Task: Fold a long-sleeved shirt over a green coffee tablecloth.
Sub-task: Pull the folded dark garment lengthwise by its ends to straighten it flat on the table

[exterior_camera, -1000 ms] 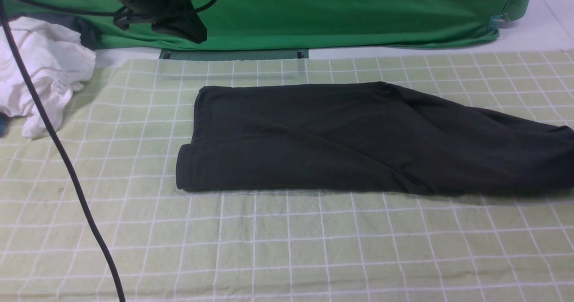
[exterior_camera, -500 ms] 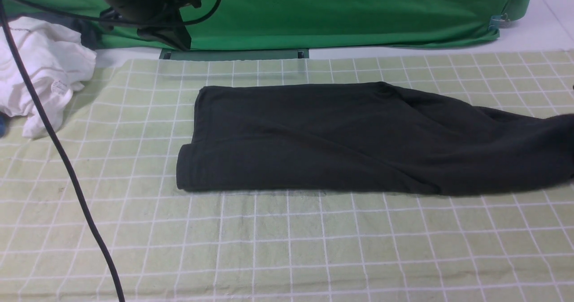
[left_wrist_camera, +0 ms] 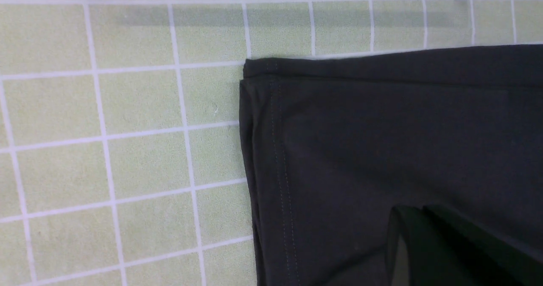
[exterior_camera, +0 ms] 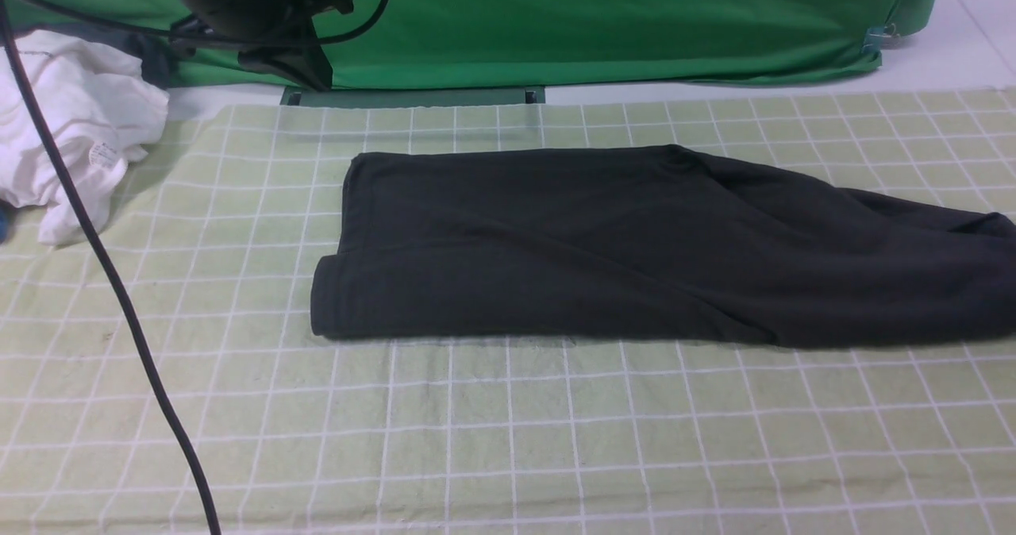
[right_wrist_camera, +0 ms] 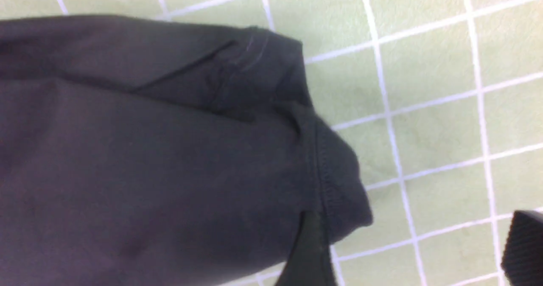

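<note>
The long-sleeved shirt [exterior_camera: 603, 241], black, lies folded into a long band across the green coffee tablecloth [exterior_camera: 508, 440], which has a white grid. My left gripper [left_wrist_camera: 413, 211] is shut with nothing in it. It hangs over the shirt's left end near a stitched corner [left_wrist_camera: 271, 91], and in the front view its arm [exterior_camera: 262, 3] is raised at the back left. My right gripper [right_wrist_camera: 415, 245] is open beside the shirt's right end [right_wrist_camera: 335, 180]. One finger [right_wrist_camera: 309, 252] sits at the cloth's edge, and the shirt's right corner and tablecloth lie between the jaws. The front view does not show this gripper.
A crumpled white garment [exterior_camera: 71, 122] lies at the far left. A plain bright green cloth [exterior_camera: 595, 19] hangs along the back. A black cable [exterior_camera: 119, 297] runs down the left side of the front view.
My right gripper has opened and let go of the shirt's right end, which was lifted slightly and now lies flat. The left arm has shifted a little leftward at the back.
</note>
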Controlling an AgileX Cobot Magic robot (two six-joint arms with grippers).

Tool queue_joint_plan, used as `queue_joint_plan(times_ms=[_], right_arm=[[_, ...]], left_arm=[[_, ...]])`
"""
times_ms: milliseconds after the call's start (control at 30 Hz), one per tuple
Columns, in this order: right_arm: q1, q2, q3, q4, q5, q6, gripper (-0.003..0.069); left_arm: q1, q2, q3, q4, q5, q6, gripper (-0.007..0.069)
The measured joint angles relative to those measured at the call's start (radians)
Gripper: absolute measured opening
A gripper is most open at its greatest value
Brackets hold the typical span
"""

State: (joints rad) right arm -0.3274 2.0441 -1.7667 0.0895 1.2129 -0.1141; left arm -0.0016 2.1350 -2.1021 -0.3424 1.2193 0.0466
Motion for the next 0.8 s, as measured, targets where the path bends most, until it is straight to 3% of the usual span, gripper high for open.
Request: queue_joint_plan(times_ms=[433,567,600,633,667,700,800], right_arm=[[0.018,0.162,0.088,0.014,0.004,0.0,0.0552],[0.018,0.162,0.088,0.015,0.001,-0.003,0.0507],[0.018,0.162,0.087,0.02,0.001,-0.007,0.048],[0.018,0.164,0.08,0.036,-0.001,-0.024,0.0391],[0.018,0.164,0.078,0.038,-0.001,-0.025,0.0379],[0.018,0.166,0.064,0.05,0.0,-0.034,0.0273],[0.018,0.162,0.034,0.059,0.003,-0.052,0.0084]], left_arm=[[0.0,0.0,0.0,0.002,0.0,0.001,0.0013],[0.0,0.0,0.0,0.002,0.001,0.001,0.0013],[0.0,0.0,0.0,0.002,0.001,0.001,0.0013],[0.0,0.0,0.0,0.001,0.001,0.001,0.0013],[0.0,0.0,0.0,0.001,0.001,0.001,0.0013],[0.0,0.0,0.0,-0.002,0.001,0.001,0.0013],[0.0,0.0,0.0,-0.005,0.001,0.001,0.0013]])
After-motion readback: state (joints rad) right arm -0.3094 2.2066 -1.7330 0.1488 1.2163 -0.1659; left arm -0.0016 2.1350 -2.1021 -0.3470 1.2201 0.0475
